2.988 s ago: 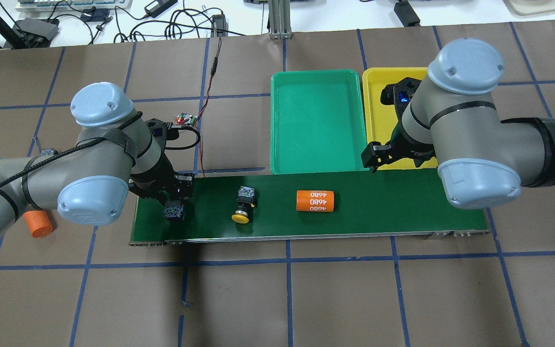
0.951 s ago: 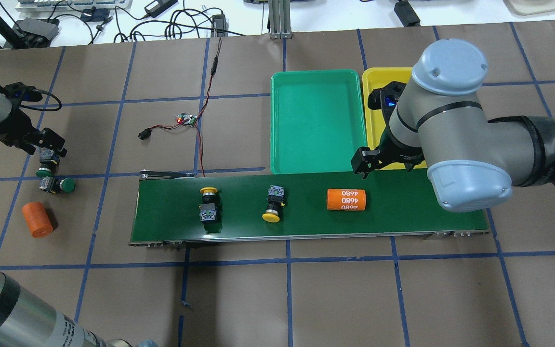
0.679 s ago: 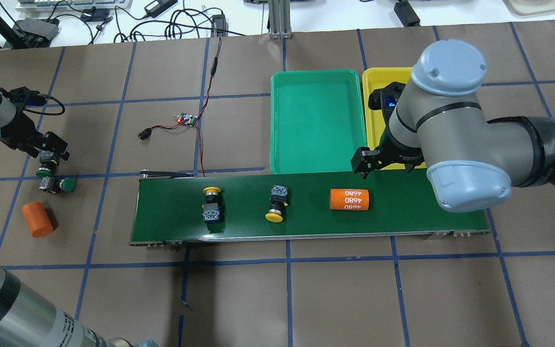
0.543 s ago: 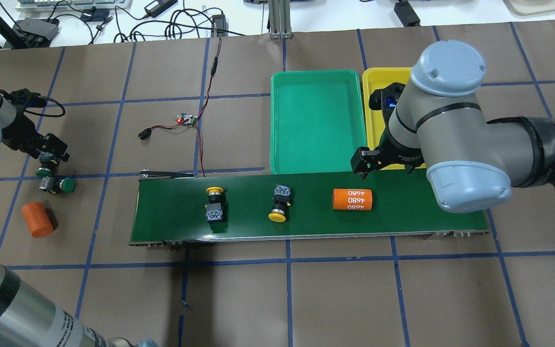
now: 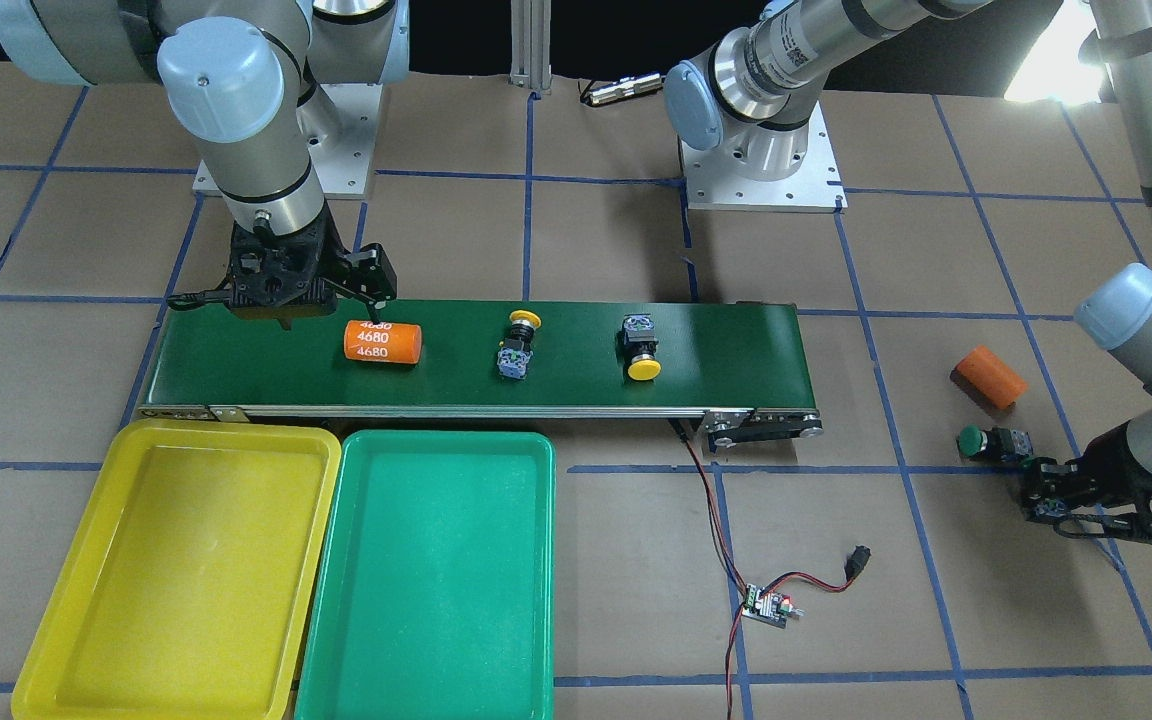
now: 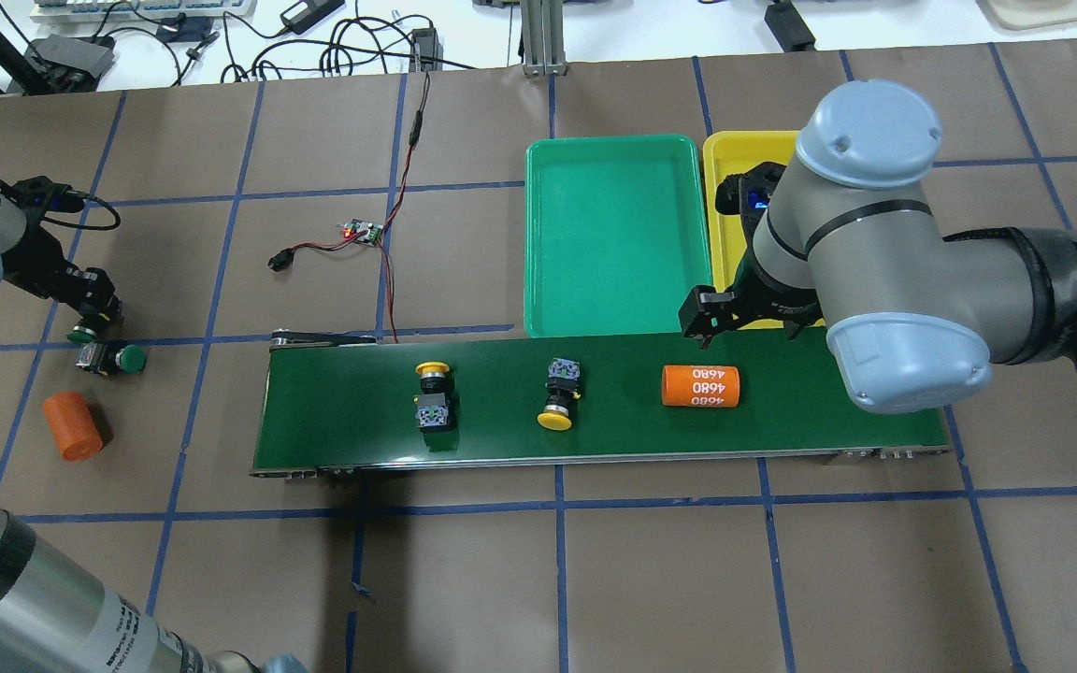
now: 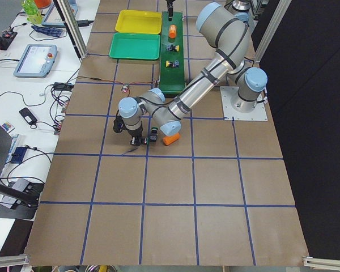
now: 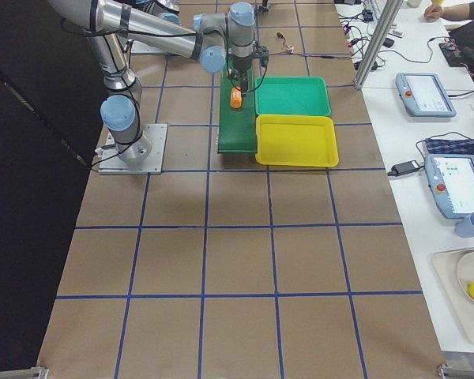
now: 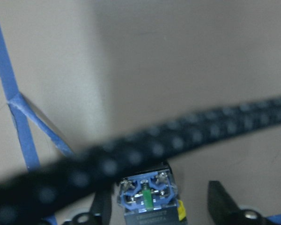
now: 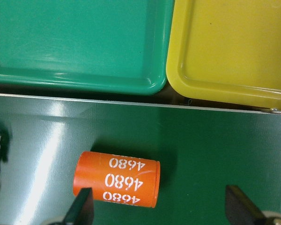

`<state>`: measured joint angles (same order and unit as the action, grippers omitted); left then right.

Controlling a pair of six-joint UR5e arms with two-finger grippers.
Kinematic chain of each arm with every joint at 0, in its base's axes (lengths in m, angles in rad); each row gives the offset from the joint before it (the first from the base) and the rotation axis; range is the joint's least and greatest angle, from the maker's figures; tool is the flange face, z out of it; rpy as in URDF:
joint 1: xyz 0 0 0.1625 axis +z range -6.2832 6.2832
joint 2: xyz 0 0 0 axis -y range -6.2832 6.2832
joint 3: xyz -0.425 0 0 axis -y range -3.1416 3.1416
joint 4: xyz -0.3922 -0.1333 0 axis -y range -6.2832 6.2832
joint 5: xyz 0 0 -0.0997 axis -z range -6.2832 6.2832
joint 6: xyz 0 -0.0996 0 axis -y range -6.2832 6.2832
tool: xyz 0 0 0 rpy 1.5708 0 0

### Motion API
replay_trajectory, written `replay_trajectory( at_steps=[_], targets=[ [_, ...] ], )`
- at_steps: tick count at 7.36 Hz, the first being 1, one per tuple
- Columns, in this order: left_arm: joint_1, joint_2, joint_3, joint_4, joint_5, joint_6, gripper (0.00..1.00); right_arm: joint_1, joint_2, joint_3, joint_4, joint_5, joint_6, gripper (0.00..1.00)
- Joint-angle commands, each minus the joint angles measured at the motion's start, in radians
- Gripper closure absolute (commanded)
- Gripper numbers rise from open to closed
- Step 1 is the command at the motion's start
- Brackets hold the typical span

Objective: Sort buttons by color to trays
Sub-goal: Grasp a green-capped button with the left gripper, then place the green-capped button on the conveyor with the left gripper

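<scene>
- Your left gripper [image 6: 90, 297] is hanging low, well off the conveyor belt's [image 6: 782, 421] left end, with its wrist tipped downward. Its fingers [image 9: 220, 201] are standing apart, straddling a green button [image 9: 147, 201] without clamping it.
- Your right gripper [image 10: 159, 199] is hovering over the middle of the belt's width with its fingers spread wide, and an orange cylinder [image 6: 699, 385] is lying below one of them.
- Two yellow buttons [image 6: 434, 397] are lying on the belt, apart from each other and from that cylinder.
- A second green button [image 6: 118, 358] and a second orange cylinder [image 6: 74, 425] are lying off the belt's left end, near your left gripper.
- The green tray [image 6: 618, 148] and yellow tray [image 6: 721, 150] are sitting side by side against the belt's far edge, and all four buttons are lying outside them.
</scene>
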<state>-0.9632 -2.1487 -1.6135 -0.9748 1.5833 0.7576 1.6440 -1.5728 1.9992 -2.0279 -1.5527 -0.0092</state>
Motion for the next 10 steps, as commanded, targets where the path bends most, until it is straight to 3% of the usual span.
replay_trajectory(
  at_steps=[1,3,5,8,10],
  targets=[
    [-0.079,0.106,-0.014,-0.069,0.036,-0.146,0.96,-0.001,0.0,0.0,0.0,-0.001,0.0,0.0],
    [-0.269,0.255,-0.061,-0.233,0.027,-0.428,0.96,-0.001,0.0,0.0,0.0,-0.004,0.0,0.0],
    [-0.456,0.375,-0.21,-0.225,0.023,-0.643,0.96,0.0,0.0,0.0,0.0,-0.004,0.0,0.0],
    [-0.542,0.519,-0.379,-0.214,-0.029,-0.723,0.96,0.0,-0.001,0.0,0.0,-0.004,-0.001,0.0],
    [-0.558,0.494,-0.402,-0.177,-0.045,-0.747,0.95,0.0,-0.001,0.0,-0.002,-0.004,-0.001,0.0]
  ],
)
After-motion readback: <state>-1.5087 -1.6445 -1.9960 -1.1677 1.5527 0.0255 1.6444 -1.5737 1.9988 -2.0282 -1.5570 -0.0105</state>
